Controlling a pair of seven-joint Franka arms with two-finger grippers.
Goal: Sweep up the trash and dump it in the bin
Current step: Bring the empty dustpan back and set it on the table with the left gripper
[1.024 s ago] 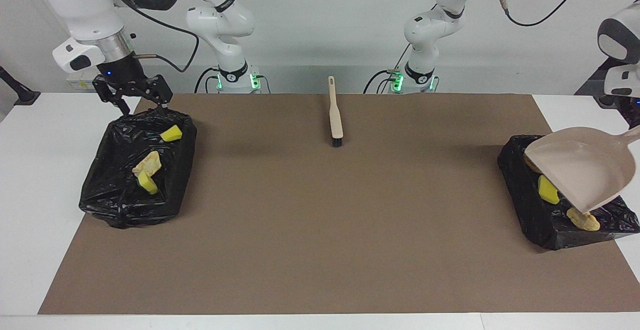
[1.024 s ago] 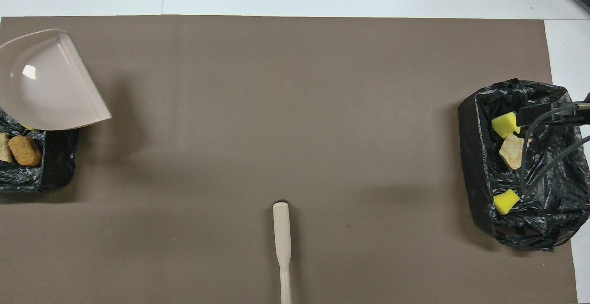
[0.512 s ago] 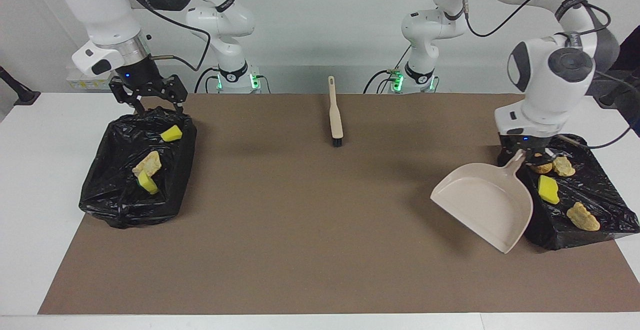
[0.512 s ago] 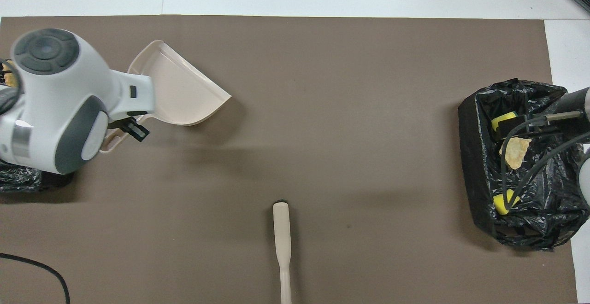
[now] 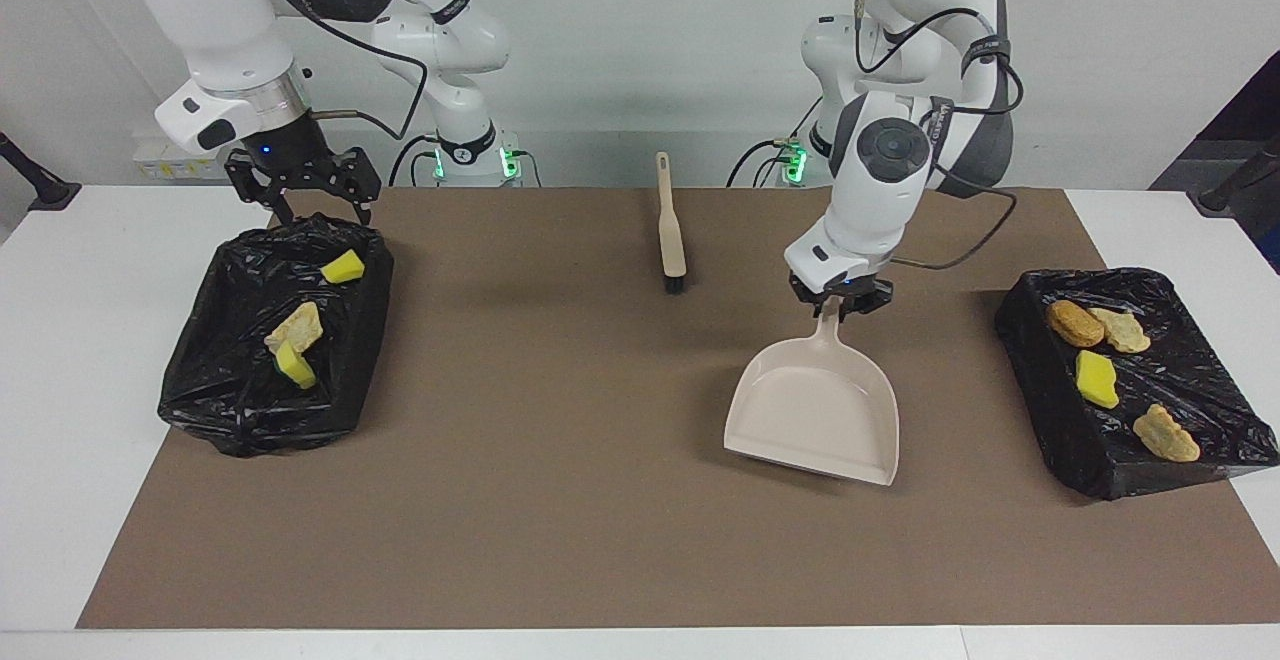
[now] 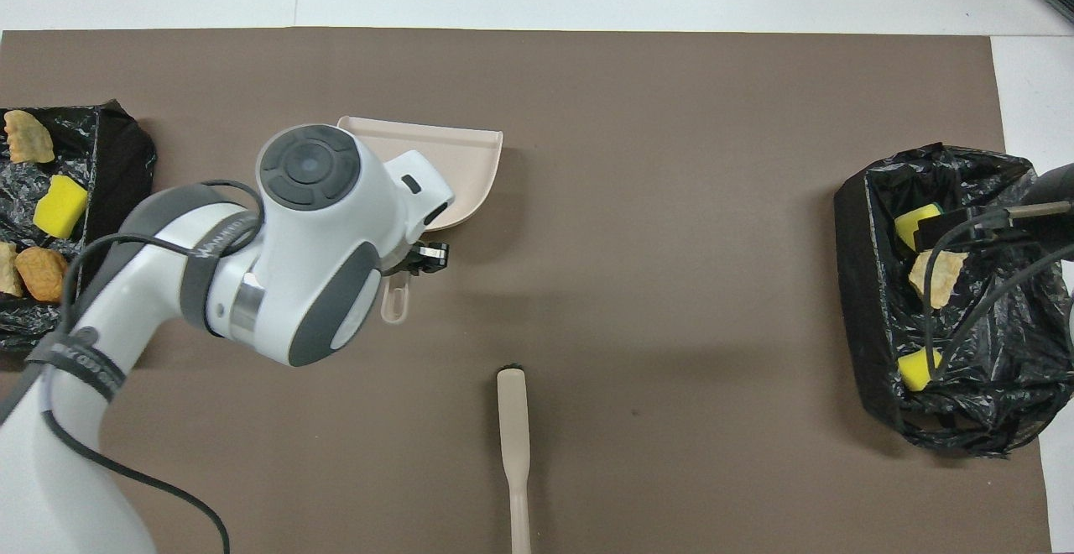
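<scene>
My left gripper (image 5: 838,302) is shut on the handle of the empty beige dustpan (image 5: 815,410), which sits low over the middle of the brown mat with its lip pointing away from the robots. In the overhead view the arm covers most of the dustpan (image 6: 457,151). Several scraps lie in the black-lined bin (image 5: 1100,465) at the left arm's end: an orange-tan chunk (image 5: 1074,323), a yellow sponge (image 5: 1096,379) and two beige chunks. The bin (image 5: 240,410) at the right arm's end holds two yellow sponges (image 5: 343,266) and a beige chunk (image 5: 296,325). My right gripper (image 5: 305,202) hangs open high over that bin.
The beige brush (image 5: 670,225) lies on the mat between the two arm bases, bristles pointing away from the robots; it also shows in the overhead view (image 6: 513,436). The brown mat (image 5: 560,500) covers most of the white table.
My left arm swung the dustpan from over the bin at its end toward the mat's middle and lowered it. The scraps it hid now show. My right gripper shifted slightly over its bin.
</scene>
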